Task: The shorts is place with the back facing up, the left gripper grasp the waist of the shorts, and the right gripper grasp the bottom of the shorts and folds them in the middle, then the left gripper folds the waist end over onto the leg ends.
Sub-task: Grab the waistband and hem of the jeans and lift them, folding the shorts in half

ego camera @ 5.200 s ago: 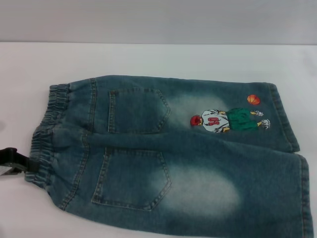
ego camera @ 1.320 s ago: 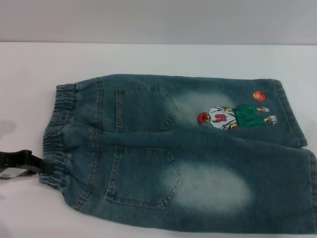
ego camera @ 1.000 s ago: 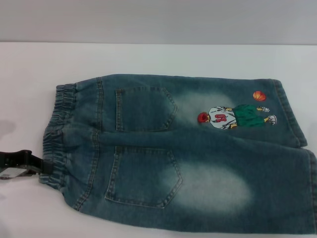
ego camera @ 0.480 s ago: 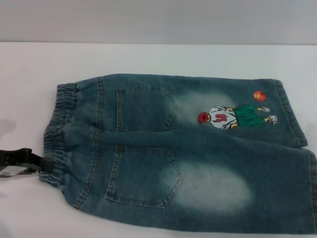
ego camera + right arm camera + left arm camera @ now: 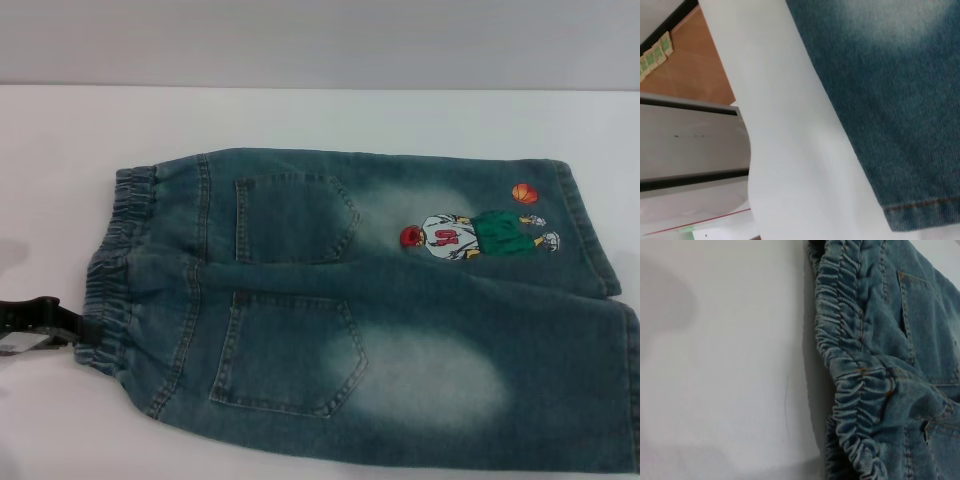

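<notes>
A: Shorts [image 5: 370, 310] flat on the white table [image 5: 300, 120], back up, both pockets showing. Waist [image 5: 110, 270] toward the robot's left, leg ends [image 5: 590, 240] to its right.

B: Grippers?

A: Left gripper [image 5: 40, 322] at the table's left edge, tip touching the waist near its front corner. Can't tell how wide the fingers are, but they're most likely pinching the waistband. Left wrist view shows only the puckered band [image 5: 850, 365], no fingers. Right gripper not in the head view; its wrist camera looks down on the near leg's hem [image 5: 920, 210] and bare table.

B: Risks?

A: My guess: the elastic band is bunched and thick, so a shallow pinch could catch just one layer or slip off on the lift. Also the right side isn't gripped yet, so if only the left pulls, the whole garment may drag instead of folding. Uneven grabs would give a skewed fold line.

B: Containers?

A: None. The back pockets look flat.
</notes>
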Motion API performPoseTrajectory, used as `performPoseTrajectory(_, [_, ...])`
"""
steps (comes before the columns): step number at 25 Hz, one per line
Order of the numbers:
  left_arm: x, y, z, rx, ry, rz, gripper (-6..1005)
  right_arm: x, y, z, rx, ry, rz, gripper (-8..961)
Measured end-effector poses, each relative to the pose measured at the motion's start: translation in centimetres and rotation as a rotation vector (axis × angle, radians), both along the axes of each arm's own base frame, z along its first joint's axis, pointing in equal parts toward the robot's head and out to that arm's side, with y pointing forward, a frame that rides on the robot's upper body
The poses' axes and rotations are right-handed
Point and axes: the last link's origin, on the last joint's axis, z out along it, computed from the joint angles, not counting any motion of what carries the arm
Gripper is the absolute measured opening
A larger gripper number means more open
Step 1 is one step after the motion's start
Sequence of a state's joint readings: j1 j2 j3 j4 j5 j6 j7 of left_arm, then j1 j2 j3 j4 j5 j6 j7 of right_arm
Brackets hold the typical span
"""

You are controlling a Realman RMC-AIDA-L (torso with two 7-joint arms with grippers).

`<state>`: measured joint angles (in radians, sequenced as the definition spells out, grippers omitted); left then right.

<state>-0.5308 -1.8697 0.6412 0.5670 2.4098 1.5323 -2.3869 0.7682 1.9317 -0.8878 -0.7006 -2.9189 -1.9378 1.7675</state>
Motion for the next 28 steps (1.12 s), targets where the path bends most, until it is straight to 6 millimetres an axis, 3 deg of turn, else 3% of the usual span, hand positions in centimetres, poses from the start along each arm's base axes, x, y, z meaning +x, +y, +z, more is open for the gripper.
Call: performPoseTrajectory(28, [-0.05, -0.36, -0.53, -0.009, -0.010, 0.001, 50, 0.28, 0.03, -0.88, 0.007, -0.020, 0.013, 581])
